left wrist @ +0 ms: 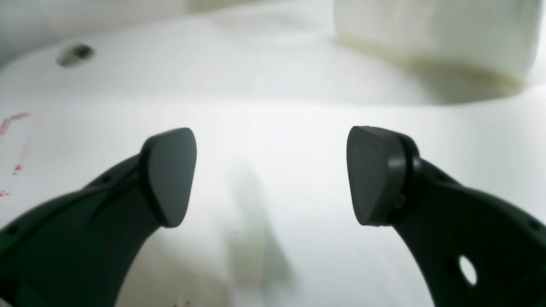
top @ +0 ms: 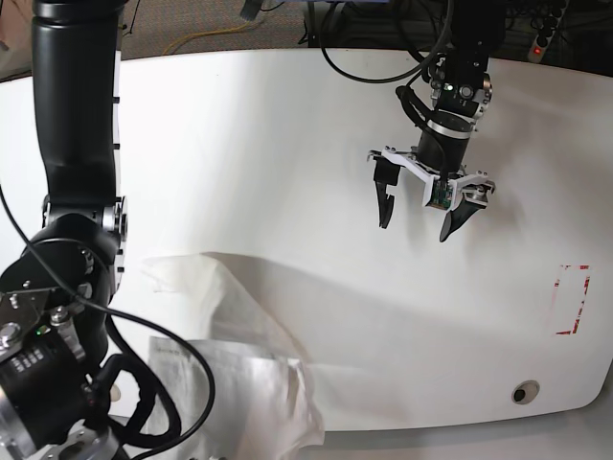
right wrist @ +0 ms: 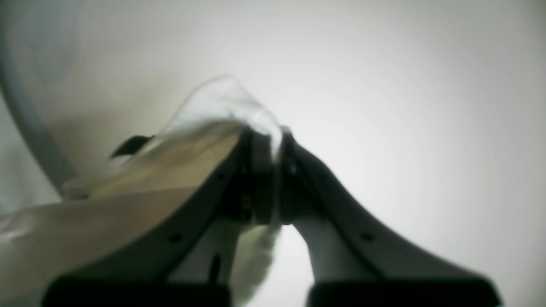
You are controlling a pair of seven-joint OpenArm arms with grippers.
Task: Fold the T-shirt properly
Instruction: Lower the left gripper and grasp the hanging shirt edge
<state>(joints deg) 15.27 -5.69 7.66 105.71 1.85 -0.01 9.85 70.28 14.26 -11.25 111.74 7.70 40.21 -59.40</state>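
We see glossy white tabletop (top: 326, 220), red corner marks (top: 572, 299), round hole (top: 525, 391), cables (top: 206, 36) beyond far edge.

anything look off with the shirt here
Yes. The white shirt lies bunched at the table's near edge, lopsided and rumpled rather than flat, with part pinched in the right claw.

Glossy black arms carry black cables, silver screws and, on one, a white bracket.
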